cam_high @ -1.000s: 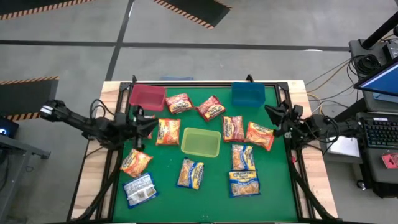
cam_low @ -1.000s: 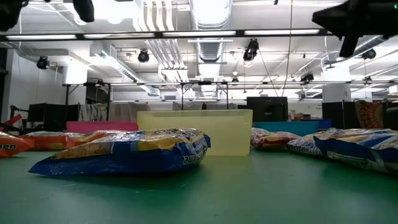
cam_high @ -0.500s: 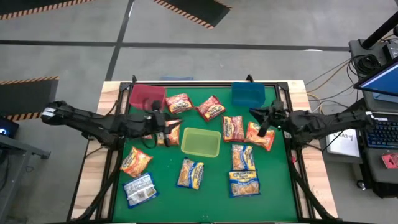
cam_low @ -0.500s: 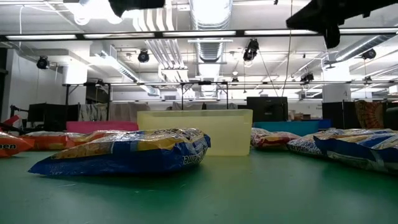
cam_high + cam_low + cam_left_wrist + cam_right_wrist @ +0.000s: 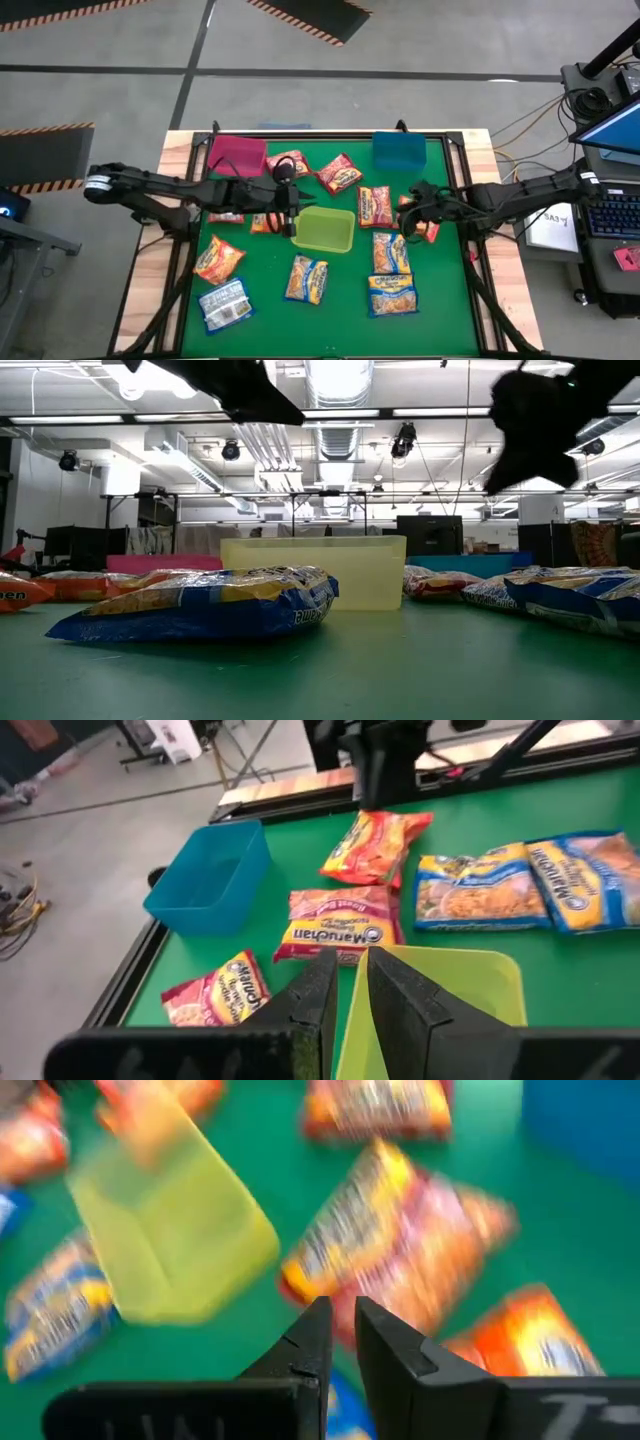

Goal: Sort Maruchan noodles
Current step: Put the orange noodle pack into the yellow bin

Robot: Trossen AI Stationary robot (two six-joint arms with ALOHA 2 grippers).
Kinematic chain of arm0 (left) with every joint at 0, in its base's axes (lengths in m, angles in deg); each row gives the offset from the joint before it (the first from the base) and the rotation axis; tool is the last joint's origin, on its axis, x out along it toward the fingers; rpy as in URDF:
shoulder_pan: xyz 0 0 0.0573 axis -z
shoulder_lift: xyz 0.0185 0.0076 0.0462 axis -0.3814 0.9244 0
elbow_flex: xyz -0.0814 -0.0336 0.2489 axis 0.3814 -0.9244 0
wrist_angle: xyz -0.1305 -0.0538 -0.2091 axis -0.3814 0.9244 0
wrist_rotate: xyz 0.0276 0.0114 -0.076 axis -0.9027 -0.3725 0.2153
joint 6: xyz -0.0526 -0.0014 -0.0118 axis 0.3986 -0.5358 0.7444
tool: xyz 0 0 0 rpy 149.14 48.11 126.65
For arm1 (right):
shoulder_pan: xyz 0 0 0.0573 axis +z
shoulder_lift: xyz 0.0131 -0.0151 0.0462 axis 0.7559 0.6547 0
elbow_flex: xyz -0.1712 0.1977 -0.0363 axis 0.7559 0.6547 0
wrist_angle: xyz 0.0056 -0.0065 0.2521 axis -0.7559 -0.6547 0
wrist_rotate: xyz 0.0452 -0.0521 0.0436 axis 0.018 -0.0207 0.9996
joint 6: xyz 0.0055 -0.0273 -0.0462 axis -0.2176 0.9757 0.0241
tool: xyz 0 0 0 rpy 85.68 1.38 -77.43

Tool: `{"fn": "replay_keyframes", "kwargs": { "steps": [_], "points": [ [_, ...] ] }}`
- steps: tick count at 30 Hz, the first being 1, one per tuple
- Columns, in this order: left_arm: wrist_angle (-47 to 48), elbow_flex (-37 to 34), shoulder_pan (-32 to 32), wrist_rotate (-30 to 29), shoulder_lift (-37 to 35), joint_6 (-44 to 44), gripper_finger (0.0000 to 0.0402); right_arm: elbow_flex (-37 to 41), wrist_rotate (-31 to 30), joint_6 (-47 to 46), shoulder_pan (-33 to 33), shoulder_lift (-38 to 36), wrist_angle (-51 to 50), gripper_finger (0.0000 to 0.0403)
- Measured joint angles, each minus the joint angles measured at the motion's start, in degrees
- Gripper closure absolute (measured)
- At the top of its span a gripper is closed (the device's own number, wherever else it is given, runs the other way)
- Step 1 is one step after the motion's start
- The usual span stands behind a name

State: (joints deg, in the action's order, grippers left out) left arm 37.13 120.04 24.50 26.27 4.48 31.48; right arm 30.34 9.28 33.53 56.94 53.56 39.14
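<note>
Hovering with fingers together, the right gripper (image 5: 404, 222) is sitting just at 9 o'clock of the orange Maruchan packet (image 5: 428, 224), whose long axis is running 10-to-4; the left gripper (image 5: 290, 208), slightly open, is reaching toward the yellow-green bin (image 5: 322, 229).

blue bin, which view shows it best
The left wrist view: the blue bin shows whole, open and empty. The high view shows it small at the table's far edge. The low view catches only a rim sliver; the right wrist view only a blurred corner.
</note>
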Motion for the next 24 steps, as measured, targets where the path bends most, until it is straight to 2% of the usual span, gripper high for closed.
{"fn": "replay_keyframes", "kwargs": {
  "steps": [4, 8, 14, 18, 24],
  "points": [
    [0.93, 1.11, -0.63, -0.08, 0.74, -0.74, 0.0359, 0.06, 5.97, -7.58, 0.0, 0.39, -10.4, 0.0365],
    [0.83, 1.06, -0.65, -0.33, 0.27, -2.33, 0.0359, 0.09, 10.6, -10.57, 0.0, 0.0, -16.87, 0.0365],
    [0.59, 1.06, -0.71, -0.57, -0.58, -4.18, 0.0359, 0.05, 12.16, -13.1, 0.0, 0.62, -16.75, 0.036],
    [0.6, 1.06, -0.69, -2.53, -0.75, -4.22, 0.0359, 0.04, 12.16, -11.75, 0.0, 1.35, -16.73, 0.0324],
    [0.68, 1.06, -0.71, -6.4, -0.8, -6.11, 0.0359, -1.05, 12.61, -2.24, 0.0, 4.13, -11.74, 0.0243]
  ]
}}
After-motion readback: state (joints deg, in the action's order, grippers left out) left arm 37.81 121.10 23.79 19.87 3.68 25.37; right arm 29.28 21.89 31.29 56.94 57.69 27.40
